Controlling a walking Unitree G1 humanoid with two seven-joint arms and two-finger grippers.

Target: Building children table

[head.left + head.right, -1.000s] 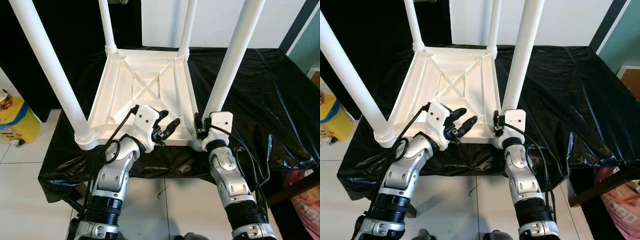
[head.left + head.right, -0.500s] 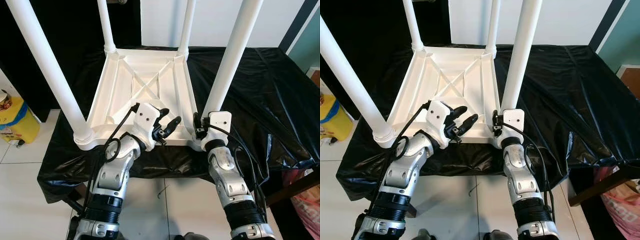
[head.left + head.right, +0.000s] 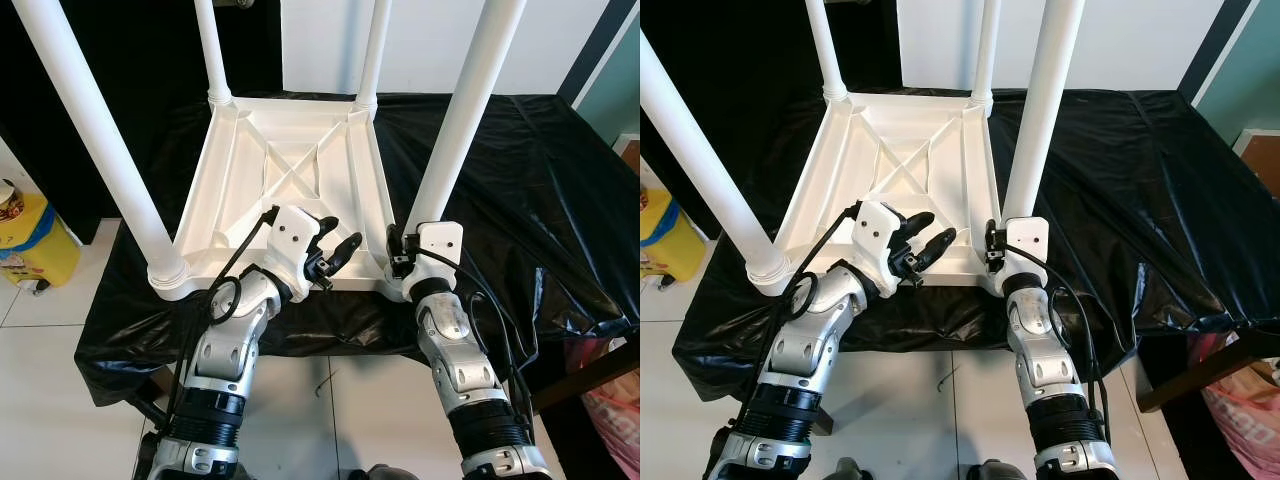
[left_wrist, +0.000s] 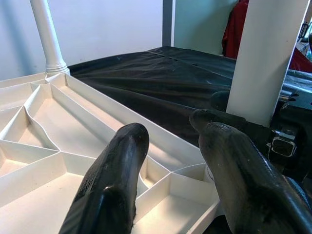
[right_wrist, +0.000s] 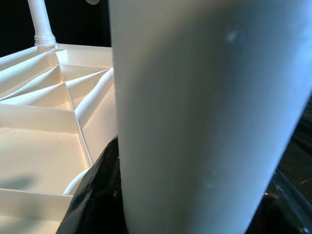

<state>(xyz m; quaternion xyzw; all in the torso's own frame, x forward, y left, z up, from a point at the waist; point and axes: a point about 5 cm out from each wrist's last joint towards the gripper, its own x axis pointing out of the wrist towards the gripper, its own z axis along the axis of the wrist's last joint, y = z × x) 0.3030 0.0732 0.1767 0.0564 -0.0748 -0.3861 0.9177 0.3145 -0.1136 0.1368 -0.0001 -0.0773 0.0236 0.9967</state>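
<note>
Nearest, the left gripper (image 3: 335,251) hovers with its two black fingers (image 4: 117,180) parted and holding nothing over the near rim of the upturned white table top (image 3: 290,175), while the right gripper (image 3: 400,262) sits at the foot of the near right leg (image 3: 458,115); its wrist block hides the fingers, so their grip cannot be judged. Beyond, the top lies underside-up on the black cloth (image 3: 510,180) with four white legs standing from its corners, all cut off above, including the near left leg (image 3: 95,130).
</note>
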